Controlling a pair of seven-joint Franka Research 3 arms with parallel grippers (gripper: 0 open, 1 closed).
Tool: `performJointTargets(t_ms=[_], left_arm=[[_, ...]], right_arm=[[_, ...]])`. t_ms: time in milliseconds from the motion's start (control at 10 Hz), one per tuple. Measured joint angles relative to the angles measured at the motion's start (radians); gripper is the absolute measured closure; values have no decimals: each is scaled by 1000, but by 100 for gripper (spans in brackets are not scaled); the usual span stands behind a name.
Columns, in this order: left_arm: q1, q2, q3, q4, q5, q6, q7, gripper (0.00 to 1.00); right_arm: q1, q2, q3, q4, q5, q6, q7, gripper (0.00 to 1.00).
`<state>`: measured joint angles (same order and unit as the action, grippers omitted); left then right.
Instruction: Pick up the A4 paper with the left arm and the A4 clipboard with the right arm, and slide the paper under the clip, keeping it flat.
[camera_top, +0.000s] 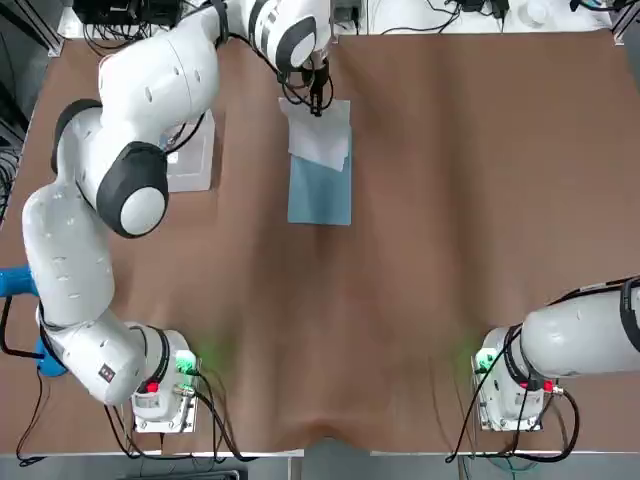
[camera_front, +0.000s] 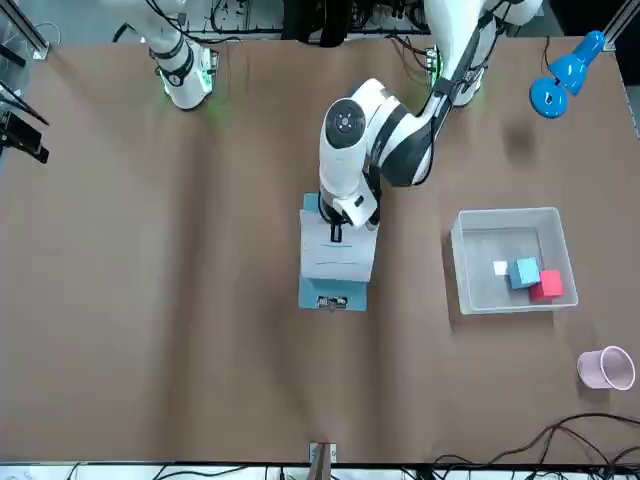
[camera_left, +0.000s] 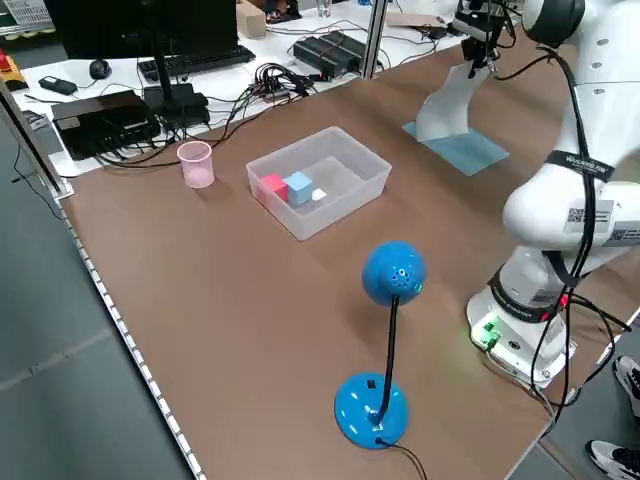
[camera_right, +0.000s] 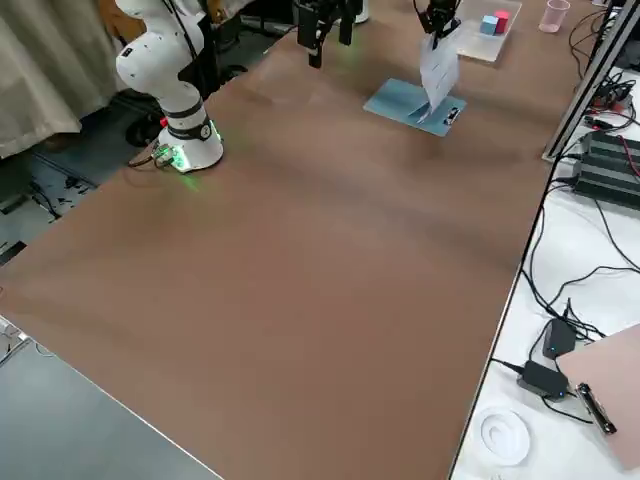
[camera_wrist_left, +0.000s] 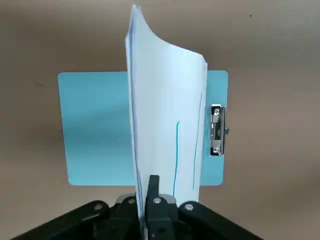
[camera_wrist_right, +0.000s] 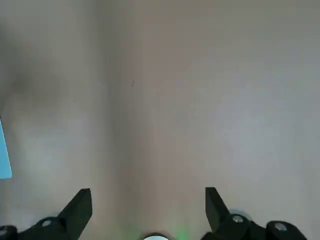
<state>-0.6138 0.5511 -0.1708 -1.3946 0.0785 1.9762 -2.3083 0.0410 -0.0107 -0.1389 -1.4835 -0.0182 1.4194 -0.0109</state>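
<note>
My left gripper (camera_top: 318, 102) reaches to the far side of the table and is shut on one edge of the A4 paper (camera_wrist_left: 165, 110). The white sheet (camera_front: 338, 255) hangs curved from the fingers, lifted over the A4 clipboard (camera_top: 320, 195). This light blue board (camera_wrist_left: 95, 125) lies flat on the table, with the clip (camera_wrist_left: 216, 131) at its short end farthest from the robot (camera_front: 331, 302). My right gripper (camera_wrist_right: 147, 205) is open above bare table, off to the robot's right, holding nothing. A sliver of the blue board (camera_wrist_right: 4, 155) shows at the edge of the right wrist view.
A clear plastic bin (camera_front: 462, 262) with small coloured cubes stands on the robot's left of the board. A pink cup (camera_front: 607, 368) sits at the far edge beyond it. A blue desk lamp (camera_left: 385, 340) stands near the left arm's base.
</note>
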Motion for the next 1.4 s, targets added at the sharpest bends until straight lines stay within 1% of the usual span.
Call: performJointTargets(t_ms=[100,300,400,500,600,800,1000,1200,1400], left_arm=[[6,-5,16,8,0,0,-5,99],[18,-38,80,25,0,18,-8,99],[23,-51,105,38,0,51,-3,99],[24,-55,115,44,0,84,-1,99],[21,-47,119,44,3,114,-1,99],[14,-20,125,43,46,200,-3,99],[13,0,127,43,79,272,-3,99],[1,7,128,43,156,291,-5,99],[-36,23,128,39,171,291,-26,99]], right_arm=[[1,10,3,1,0,3,0,0],[8,35,10,6,13,33,0,0],[13,42,12,7,25,59,-1,0],[20,48,13,7,33,89,-2,0],[33,54,13,7,34,115,-2,0],[48,69,13,-4,34,166,-2,0],[48,79,13,-39,34,231,-3,0],[51,87,13,-55,34,245,-4,0],[52,90,13,-56,34,245,-4,0]])
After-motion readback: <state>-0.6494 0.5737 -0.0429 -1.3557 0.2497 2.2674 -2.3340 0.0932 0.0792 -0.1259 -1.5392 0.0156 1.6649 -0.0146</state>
